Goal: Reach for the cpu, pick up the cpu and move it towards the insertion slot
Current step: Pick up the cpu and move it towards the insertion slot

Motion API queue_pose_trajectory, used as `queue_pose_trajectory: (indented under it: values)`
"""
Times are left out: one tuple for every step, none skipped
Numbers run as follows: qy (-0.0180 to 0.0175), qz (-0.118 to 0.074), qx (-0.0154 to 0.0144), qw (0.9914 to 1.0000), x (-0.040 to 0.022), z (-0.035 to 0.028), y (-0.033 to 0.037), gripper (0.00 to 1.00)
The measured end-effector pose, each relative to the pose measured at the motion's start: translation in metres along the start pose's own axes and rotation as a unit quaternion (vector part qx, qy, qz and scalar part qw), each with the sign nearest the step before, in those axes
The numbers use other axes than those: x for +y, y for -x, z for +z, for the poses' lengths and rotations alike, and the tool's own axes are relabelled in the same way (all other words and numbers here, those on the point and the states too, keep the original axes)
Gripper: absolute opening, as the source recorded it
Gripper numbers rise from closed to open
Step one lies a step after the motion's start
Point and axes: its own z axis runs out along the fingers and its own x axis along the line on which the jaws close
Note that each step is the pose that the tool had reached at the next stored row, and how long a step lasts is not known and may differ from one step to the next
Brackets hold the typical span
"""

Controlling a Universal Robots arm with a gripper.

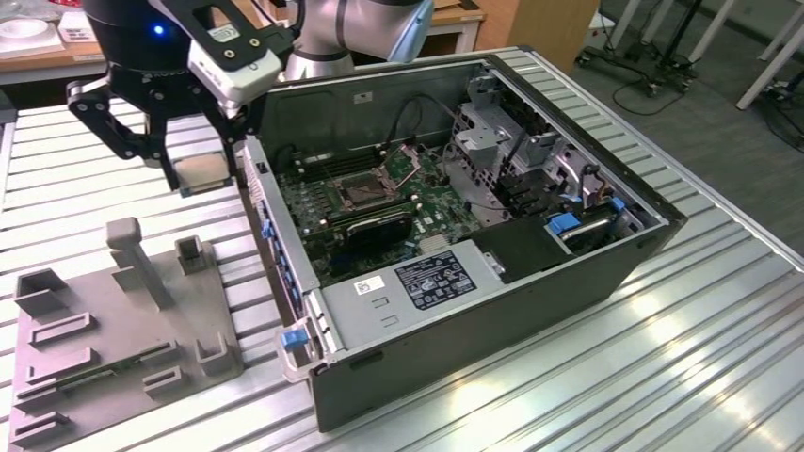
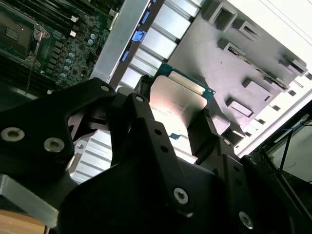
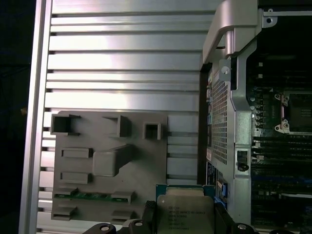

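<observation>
My gripper [image 1: 199, 177] is shut on the cpu [image 1: 205, 166], a silvery-beige square chip held in the air above the slatted table, just outside the open computer case's wall on the exterior view's left. Both wrist views show the cpu [image 2: 178, 100] [image 3: 184, 210] pinched at its edges between the black fingers [image 2: 141, 105] [image 3: 149, 214]. The insertion slot [image 1: 356, 191], a dark square socket framed by a silver bracket, lies on the green motherboard inside the case, and appears in both wrist views [image 2: 14, 31] [image 3: 297, 113]. Nothing sits in it.
A grey fixture plate [image 1: 113, 320] [image 3: 107, 161] with raised blocks and a tall post [image 1: 132, 259] lies on the metal table below the gripper. The case wall [image 1: 258, 202] stands between the gripper and the motherboard. Cables, drive cages and a power supply [image 1: 427, 278] crowd the case.
</observation>
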Motion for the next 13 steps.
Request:
queue_pose_trajectory:
  values:
    - [0.0000,0.000,0.0001,1.00000,0.0000,0.0000,0.0003,0.54]
    - [-0.0001,0.000,0.0001,1.00000,0.0001,-0.0001,0.0005,0.54]
    - [-0.0001,0.000,0.0001,1.00000,0.0001,0.0000,0.0007,0.54]
    - [-0.0001,0.000,0.0001,1.00000,0.0002,0.0000,0.0009,0.54]
    - [-0.0001,0.000,0.0001,1.00000,0.0003,0.0001,0.0012,0.54]
    - [-0.0001,0.000,0.0001,1.00000,0.0004,0.0001,0.0014,0.54]
    - [-0.0001,0.000,0.0001,1.00000,0.0004,0.0001,0.0016,0.54]
    - [-0.0001,0.000,0.0001,1.00000,0.0005,0.0001,0.0017,0.54]
    - [-0.0001,0.000,0.0001,1.00000,0.0006,0.0002,0.0019,0.54]
    - [-0.0001,0.000,0.0001,1.00000,0.0006,0.0002,0.0019,0.54]
    - [-0.0001,0.000,0.0001,1.00000,0.0006,0.0003,0.0019,0.54]
    - [0.0000,0.000,0.0000,1.00000,0.0006,0.0003,0.0020,0.54]
    - [0.0000,0.000,0.0000,1.00000,0.0006,0.0003,0.0021,0.54]
